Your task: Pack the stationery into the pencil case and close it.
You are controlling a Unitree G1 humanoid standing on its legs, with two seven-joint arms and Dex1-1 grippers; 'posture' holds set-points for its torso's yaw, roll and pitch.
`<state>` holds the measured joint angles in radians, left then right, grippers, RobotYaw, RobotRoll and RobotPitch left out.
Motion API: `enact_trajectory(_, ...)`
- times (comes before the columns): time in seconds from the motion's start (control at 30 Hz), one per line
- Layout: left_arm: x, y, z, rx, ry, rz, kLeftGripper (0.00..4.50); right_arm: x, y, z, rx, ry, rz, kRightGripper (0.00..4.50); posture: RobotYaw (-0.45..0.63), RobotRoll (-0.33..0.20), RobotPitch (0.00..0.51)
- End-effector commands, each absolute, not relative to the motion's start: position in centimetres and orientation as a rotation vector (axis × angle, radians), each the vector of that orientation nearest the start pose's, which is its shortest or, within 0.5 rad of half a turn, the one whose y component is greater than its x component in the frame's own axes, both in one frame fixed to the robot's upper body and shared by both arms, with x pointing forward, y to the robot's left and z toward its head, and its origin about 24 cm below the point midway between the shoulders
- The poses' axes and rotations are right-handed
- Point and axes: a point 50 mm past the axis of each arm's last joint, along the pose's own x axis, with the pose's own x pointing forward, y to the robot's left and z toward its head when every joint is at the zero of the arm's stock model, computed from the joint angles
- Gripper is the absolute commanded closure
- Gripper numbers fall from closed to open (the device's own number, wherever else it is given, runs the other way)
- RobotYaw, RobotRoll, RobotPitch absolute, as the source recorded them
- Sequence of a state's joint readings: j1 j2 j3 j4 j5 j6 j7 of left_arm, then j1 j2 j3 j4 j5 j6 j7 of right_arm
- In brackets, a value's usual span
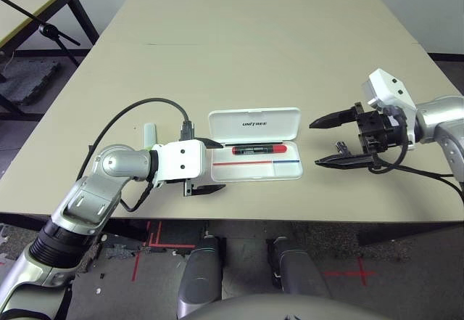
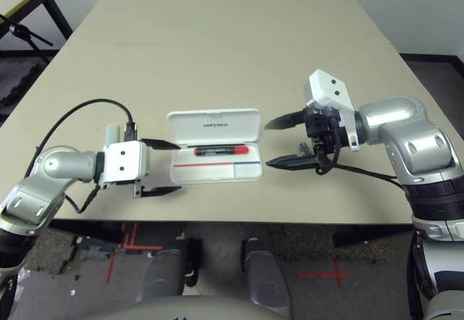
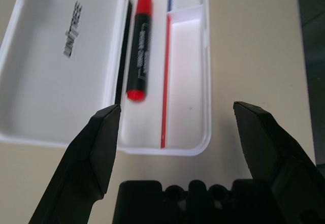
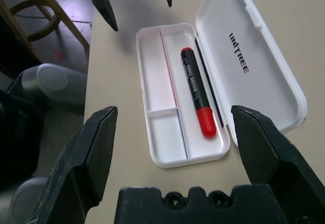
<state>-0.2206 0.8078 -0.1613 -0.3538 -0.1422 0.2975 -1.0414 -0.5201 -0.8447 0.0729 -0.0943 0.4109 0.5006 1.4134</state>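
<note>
The white pencil case (image 1: 291, 171) lies open near the table's front edge, its "UNITREE" lid (image 1: 254, 122) folded back. The red marker (image 1: 259, 149) lies in the tray's rear compartment, also seen as the marker (image 3: 139, 56). My left gripper (image 1: 217, 166) is open at the case's left end, one finger on each side of it, holding nothing. My right gripper (image 1: 315, 144) is open just right of the case, empty. The tiny dark silvery piece (image 1: 340, 146) lies on the table between the right fingers. The lime-green-and-white stick (image 1: 149, 133) rests behind my left wrist.
The table's front edge (image 1: 239, 218) runs just below both grippers. A black cable (image 1: 138, 109) loops over my left forearm. A second table and a black stand (image 1: 43, 26) are at the far left, off this table. The back of the table is bare.
</note>
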Motion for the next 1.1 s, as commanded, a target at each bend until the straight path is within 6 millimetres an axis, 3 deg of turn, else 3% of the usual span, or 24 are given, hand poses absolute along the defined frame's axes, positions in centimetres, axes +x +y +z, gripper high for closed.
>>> enact_trajectory(0.03,24.2,18.6,14.8,0.707,0.220,-1.048,0.00,27.3,-19.6,18.3,-0.437,0.282,1.432,0.03,0.09,0.000,0.130)
enact_trajectory(0.4,25.0,22.1,15.6,0.514,0.441,-0.533,0.00,27.8,-18.8,17.4,-0.444,0.297,1.460,0.03,0.13,0.000,0.142)
enact_trajectory(0.63,27.1,23.6,16.3,0.321,0.557,-0.167,0.00,28.0,-18.4,17.1,-0.450,0.300,1.478,0.03,0.14,0.000,0.145)
enact_trajectory(0.8,27.9,23.8,16.9,0.155,0.605,-0.043,0.00,28.1,-18.3,16.9,-0.457,0.302,1.484,0.03,0.13,0.000,0.146)
enact_trajectory(1.1,28.3,24.3,14.7,-0.043,0.711,0.125,0.00,27.9,-18.3,16.7,-0.461,0.301,1.481,0.03,0.10,0.000,0.142)
